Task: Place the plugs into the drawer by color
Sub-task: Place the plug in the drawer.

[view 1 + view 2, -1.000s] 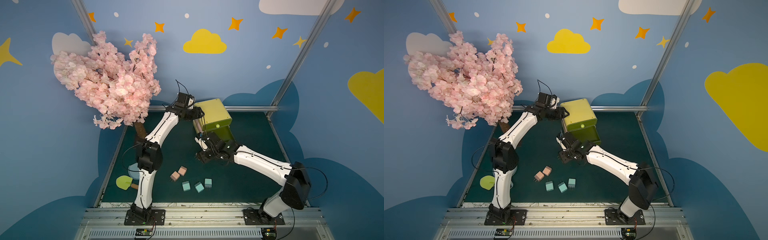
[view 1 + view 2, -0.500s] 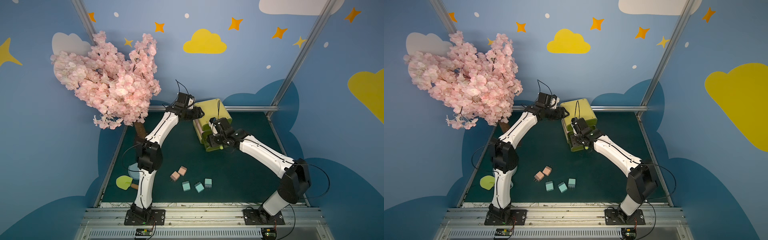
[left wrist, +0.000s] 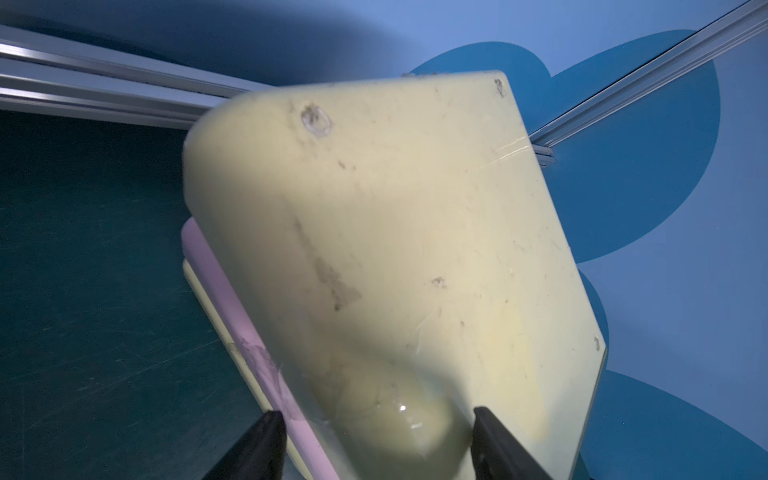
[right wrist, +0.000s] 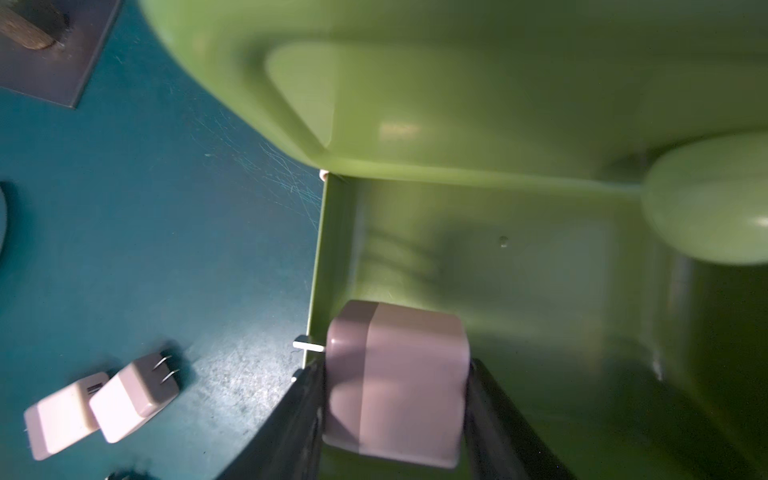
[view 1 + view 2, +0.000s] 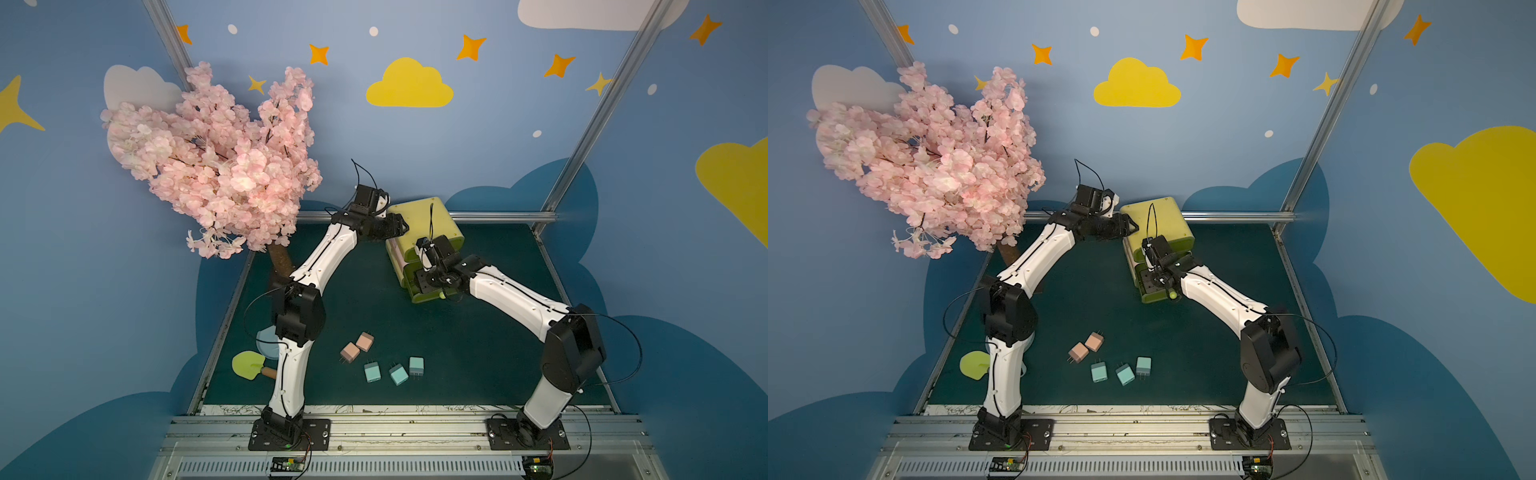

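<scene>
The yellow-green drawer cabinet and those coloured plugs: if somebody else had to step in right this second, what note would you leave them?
Left gripper: closed around the cabinet at its top corner, bracing it.
Right gripper: gripping a pink plug over the pulled-out drawer, not yet released.
On the mat: two more pink plugs side by side, and three blue plugs.
Done: one drawer is open; what shows of its inside is bare. No green plugs in view.
Left: probably drop this pink one, add the other two, then sort the blues into another drawer.
</scene>
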Controlling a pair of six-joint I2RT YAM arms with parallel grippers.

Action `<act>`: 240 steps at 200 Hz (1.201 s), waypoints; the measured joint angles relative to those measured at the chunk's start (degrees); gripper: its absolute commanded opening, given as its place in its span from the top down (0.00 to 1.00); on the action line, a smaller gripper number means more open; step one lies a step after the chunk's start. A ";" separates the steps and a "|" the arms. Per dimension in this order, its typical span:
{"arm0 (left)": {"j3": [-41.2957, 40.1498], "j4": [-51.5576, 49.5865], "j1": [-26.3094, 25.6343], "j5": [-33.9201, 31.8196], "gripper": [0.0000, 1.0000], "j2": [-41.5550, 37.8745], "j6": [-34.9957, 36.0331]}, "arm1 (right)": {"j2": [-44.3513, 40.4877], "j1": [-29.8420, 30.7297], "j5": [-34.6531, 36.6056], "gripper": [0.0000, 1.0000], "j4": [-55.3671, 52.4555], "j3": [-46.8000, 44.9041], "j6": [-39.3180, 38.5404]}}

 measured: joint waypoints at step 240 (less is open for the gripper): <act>0.02 -0.24 0.00 -0.04 0.28 -0.02 0.04 | 4.13 -0.28 2.36 0.39 -1.03 1.29 -2.51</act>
